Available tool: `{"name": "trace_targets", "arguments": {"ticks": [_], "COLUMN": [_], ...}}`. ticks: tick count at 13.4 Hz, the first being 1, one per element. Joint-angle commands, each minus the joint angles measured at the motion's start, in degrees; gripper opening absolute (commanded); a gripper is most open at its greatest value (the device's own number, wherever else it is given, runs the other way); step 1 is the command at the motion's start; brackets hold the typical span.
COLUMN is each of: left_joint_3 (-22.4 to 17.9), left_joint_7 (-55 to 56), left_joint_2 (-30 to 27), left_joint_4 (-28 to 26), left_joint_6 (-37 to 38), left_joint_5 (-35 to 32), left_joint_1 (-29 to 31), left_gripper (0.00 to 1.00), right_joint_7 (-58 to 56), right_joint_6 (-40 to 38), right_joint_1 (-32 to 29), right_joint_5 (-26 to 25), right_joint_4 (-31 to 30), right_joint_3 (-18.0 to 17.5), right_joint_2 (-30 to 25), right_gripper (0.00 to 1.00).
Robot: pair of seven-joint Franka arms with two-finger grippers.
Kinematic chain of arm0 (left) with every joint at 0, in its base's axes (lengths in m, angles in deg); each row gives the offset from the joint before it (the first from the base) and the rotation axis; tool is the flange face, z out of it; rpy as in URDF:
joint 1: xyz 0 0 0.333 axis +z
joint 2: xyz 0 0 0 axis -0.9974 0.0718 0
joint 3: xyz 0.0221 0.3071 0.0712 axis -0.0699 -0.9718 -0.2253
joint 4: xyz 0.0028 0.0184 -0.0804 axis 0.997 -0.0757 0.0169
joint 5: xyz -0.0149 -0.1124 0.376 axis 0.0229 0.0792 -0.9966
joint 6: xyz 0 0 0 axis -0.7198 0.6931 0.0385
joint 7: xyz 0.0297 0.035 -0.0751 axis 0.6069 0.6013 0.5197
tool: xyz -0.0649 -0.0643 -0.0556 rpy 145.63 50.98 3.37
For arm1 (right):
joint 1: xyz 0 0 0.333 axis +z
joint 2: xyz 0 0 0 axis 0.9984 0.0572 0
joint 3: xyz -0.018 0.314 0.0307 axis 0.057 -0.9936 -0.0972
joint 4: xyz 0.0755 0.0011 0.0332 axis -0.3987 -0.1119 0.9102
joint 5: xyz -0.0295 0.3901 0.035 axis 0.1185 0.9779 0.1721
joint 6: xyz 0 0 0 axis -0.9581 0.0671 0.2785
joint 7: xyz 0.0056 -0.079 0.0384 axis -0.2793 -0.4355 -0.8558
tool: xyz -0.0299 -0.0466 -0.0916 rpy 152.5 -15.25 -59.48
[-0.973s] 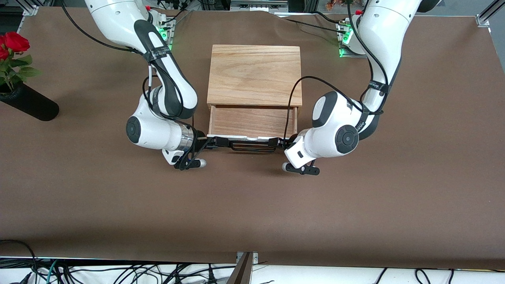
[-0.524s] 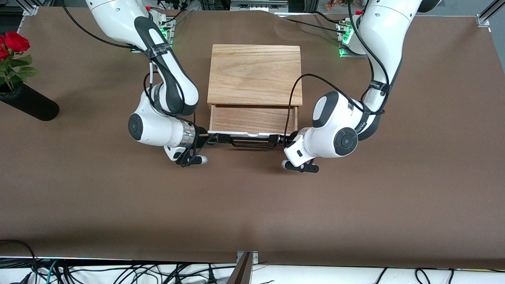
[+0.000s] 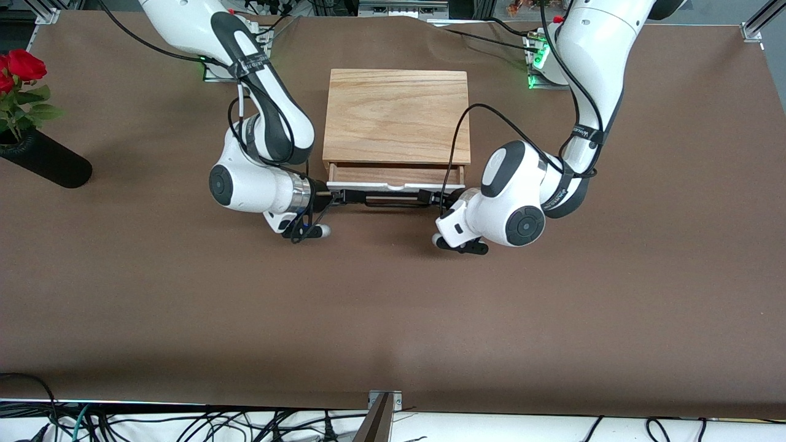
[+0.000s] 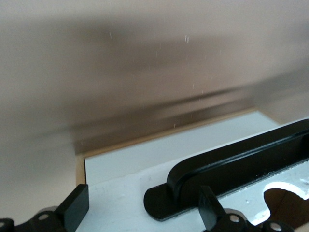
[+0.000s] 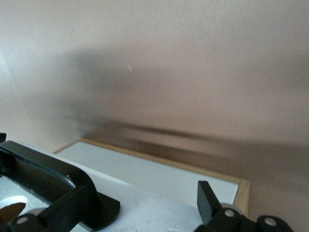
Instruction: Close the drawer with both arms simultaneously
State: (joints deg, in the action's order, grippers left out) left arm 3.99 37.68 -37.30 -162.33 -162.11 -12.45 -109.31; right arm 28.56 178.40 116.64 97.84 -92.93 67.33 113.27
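- Overhead, front view: drawer (image 3: 395, 177) nearly shut in the oak box (image 3: 396, 116) on the tabletop (image 3: 393, 307); left tool (image 3: 439, 198) and right tool (image 3: 338, 197) both at its white front.
- Left wrist view: fingers (image 4: 210, 210) spread — one against the handle (image 4: 231, 166).
- Right wrist view: fingers (image 5: 206, 200) spread against the front panel (image 5: 154, 176).

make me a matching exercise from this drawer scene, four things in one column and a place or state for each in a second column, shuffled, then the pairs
Things:
1. drawer
2. left gripper
3. right gripper
4. rose vase

Places or states:
A. at the handle's end toward the right arm's end of the table
B. standing at the table edge, at the right arm's end
C. almost shut, a thin strip of its inside showing
D. at the handle's end toward the left arm's end of the table

Pairs: 1-C, 2-D, 3-A, 4-B
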Motion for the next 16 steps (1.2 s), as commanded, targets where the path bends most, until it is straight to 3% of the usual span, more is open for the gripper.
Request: {"name": "trace_targets", "arguments": {"ticks": [1, 5, 9, 14, 16], "left_joint_3": [0.12, 0.20, 0.20, 0.03, -0.06], "left_joint_7": [-1.10, -1.19, -1.10, -1.45, -1.37], "left_joint_2": [-0.13, -0.04, 0.75, 0.84, 0.75], "left_joint_4": [-1.10, -1.19, -1.19, 1.61, 4.33], "left_joint_6": [5.21, 9.43, 13.39, 12.34, 12.34], "left_joint_5": [1.32, 1.41, 2.11, 2.20, 2.20], "left_joint_1": [-0.83, -1.70, -2.50, -2.15, -1.80], "left_gripper": [1.00, 1.00, 1.00, 1.00, 1.00], "right_joint_7": [0.94, 0.94, 0.68, -0.29, 0.76], "right_joint_6": [0.05, 0.05, -2.31, -6.26, -6.90], "right_joint_1": [0.40, 0.40, 0.31, 0.05, 0.13], "right_joint_5": [0.81, 0.81, 0.72, -5.33, -12.86], "right_joint_4": [-6.28, -10.33, -10.26, -3.06, -2.87], "right_joint_3": [-1.79, -3.82, -3.38, 5.83, 8.91], "right_joint_2": [-3.96, -5.90, -6.78, -6.78, -9.66], "right_gripper": [1.00, 1.00, 1.00, 1.00, 1.00]}}
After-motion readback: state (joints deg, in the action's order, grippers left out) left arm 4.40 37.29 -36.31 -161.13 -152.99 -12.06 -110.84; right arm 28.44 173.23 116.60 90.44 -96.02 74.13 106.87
